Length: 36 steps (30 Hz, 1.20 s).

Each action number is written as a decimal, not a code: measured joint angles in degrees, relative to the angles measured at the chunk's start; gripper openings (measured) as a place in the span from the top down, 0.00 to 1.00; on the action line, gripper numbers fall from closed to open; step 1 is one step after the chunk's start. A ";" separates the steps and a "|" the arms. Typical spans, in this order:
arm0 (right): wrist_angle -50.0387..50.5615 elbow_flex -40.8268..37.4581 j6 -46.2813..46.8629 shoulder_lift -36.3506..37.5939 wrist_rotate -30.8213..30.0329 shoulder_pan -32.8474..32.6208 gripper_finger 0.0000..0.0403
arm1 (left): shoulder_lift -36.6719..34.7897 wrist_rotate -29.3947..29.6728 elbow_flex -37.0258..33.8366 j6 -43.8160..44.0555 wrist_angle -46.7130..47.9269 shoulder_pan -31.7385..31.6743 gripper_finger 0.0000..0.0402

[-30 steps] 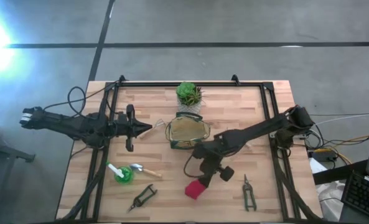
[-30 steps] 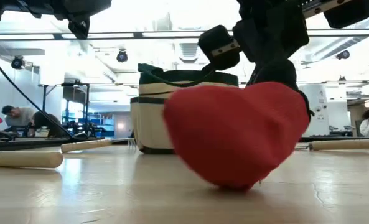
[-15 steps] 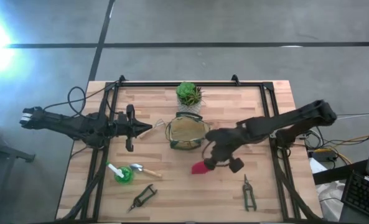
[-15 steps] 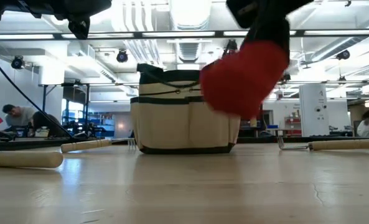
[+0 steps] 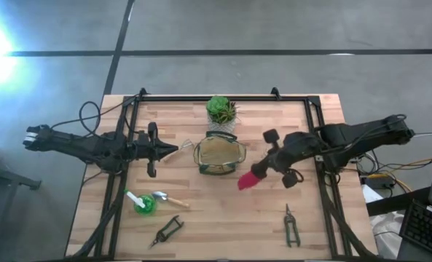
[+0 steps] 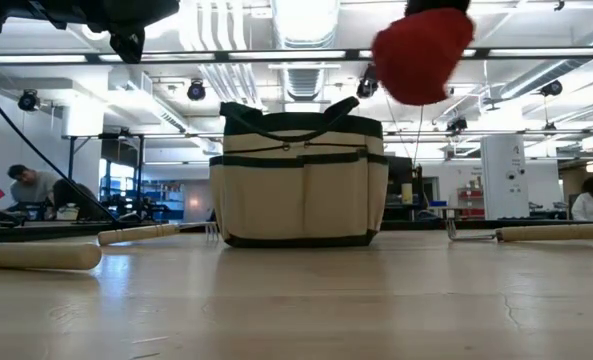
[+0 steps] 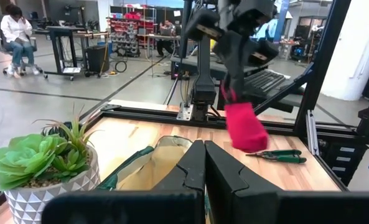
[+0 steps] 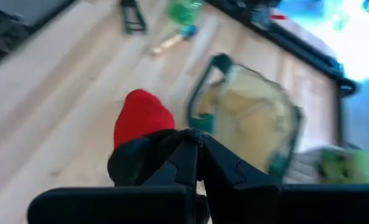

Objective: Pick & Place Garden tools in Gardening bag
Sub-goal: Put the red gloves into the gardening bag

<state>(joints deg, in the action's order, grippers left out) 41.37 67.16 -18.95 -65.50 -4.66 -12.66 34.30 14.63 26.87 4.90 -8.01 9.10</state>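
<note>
I am carrying the red item (image 5: 248, 180), clamped in the right gripper (image 5: 258, 175), lifted off the table (image 5: 201, 225) at the bag's (image 5: 219, 155) 4 o'clock. I am centring it over the opening before releasing. Left gripper (image 5: 173, 151) is waiting closed at 9 o'clock.

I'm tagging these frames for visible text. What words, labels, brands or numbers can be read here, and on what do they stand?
None can be read.
gardening bag: plain fabric, no label showing.
red-and-black item, held in the right gripper: no print visible.
white plant pot: only a triangle pattern, no text.
shelves in the room behind: anything printed there is too small and blurred to read.
</note>
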 joint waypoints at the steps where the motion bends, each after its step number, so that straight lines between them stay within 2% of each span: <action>1: 0.02 0.00 -0.40 0.34 -1.17 0.02 0.98 | 0.00 0.00 0.00 -0.08 -0.02 -0.01 0.99; 10: 0.33 0.99 -1.86 0.11 -1.98 3.09 0.98 | 0.00 0.02 0.00 -0.21 -0.02 -0.01 0.99; 16: 0.20 5.21 -5.17 -1.73 -1.90 5.77 0.98 | 0.04 0.04 0.00 -0.38 -0.04 -0.01 0.99; 25: 2.20 12.12 -9.40 -7.49 -0.85 11.06 0.98 | 0.04 0.04 0.00 -1.22 -0.04 0.00 0.99; 30: 3.17 14.49 -11.26 -11.19 3.27 13.87 0.98 | 0.04 0.04 0.00 -1.24 -0.03 -0.01 0.99; 36: 3.05 16.37 -12.76 -13.99 3.45 16.37 0.98 | 0.04 0.04 0.00 -1.26 0.03 -0.02 0.99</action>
<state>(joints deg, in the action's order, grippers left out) 44.41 83.53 -31.72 -79.50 -1.22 3.71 34.35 14.68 26.87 3.64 -7.99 9.08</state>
